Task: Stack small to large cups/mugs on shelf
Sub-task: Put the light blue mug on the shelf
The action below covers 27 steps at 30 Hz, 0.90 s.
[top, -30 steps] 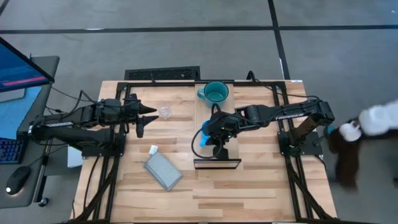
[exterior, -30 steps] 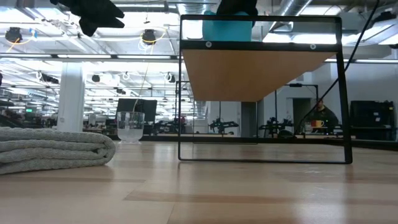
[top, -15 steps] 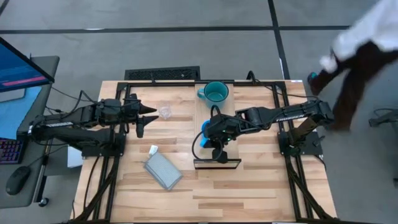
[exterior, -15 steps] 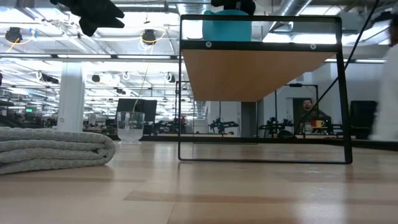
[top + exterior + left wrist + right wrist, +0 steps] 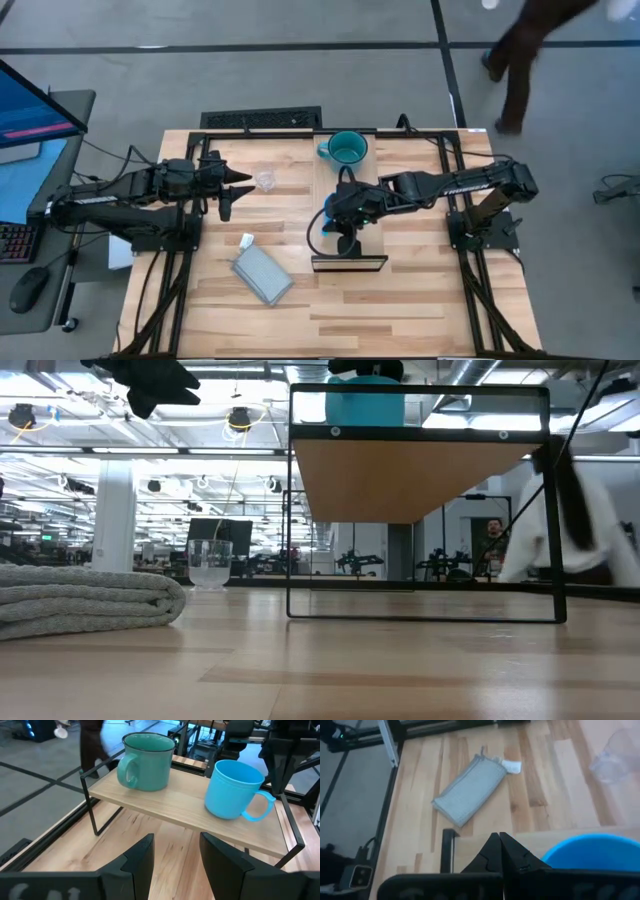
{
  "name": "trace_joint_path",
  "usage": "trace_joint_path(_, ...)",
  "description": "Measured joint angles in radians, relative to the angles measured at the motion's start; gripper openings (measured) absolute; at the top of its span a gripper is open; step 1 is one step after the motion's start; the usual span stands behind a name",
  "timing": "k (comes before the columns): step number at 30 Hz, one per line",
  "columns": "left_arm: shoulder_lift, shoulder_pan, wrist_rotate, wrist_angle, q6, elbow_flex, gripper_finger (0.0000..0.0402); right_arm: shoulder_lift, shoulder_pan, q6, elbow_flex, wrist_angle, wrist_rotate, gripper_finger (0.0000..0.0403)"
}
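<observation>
Wooden table [image 5: 400, 300] and shelf [image 5: 185, 812]: blue mug set down, glass cup waiting.
Teal mug [image 5: 347, 149] and blue mug [image 5: 232, 790] stand apart on the shelf; right hand [image 5: 345, 243], fingers closed and empty, hovers beside the blue one. Left hand [image 5: 232, 188], open, waits near the glass cup [image 5: 265, 181], probably next to grasp.

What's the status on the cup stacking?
Right end effector shut, above blue mug on shelf. Left end effector open, idle near glass cup. Teal mug shelved. Nothing blocking.
</observation>
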Motion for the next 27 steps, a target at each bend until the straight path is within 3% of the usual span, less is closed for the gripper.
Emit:
trace_joint_path(8, 0.000, 0.000, 0.000, 0.000, -0.001, 0.000, 0.0148, 0.000, 0.000, -0.021, 0.005, 0.062, 0.011, 0.0005)
trace_joint_path(11, 0.000, 0.000, 0.013, 0.005, -0.001, 0.000, 0.0148, 0.002, 0.000, -0.069, 0.049, 0.043, 0.083, 0.0004)
trace_joint_path(17, 0.000, 0.000, 0.079, 0.044, 0.002, 0.000, 0.0148, -0.007, -0.006, -0.140, 0.192, -0.194, 0.225, 0.0007)
trace_joint_path(21, -0.001, 0.000, 0.076, 0.084, 0.015, 0.000, 0.0148, -0.122, -0.013, -0.110, 0.159, -0.248, 0.312, 0.0005)
trace_joint_path(27, -0.032, -0.001, 0.079, 0.104, 0.044, 0.000, 0.0148, -0.383, -0.017, -0.042, -0.053, -0.178, 0.392, 0.0007)
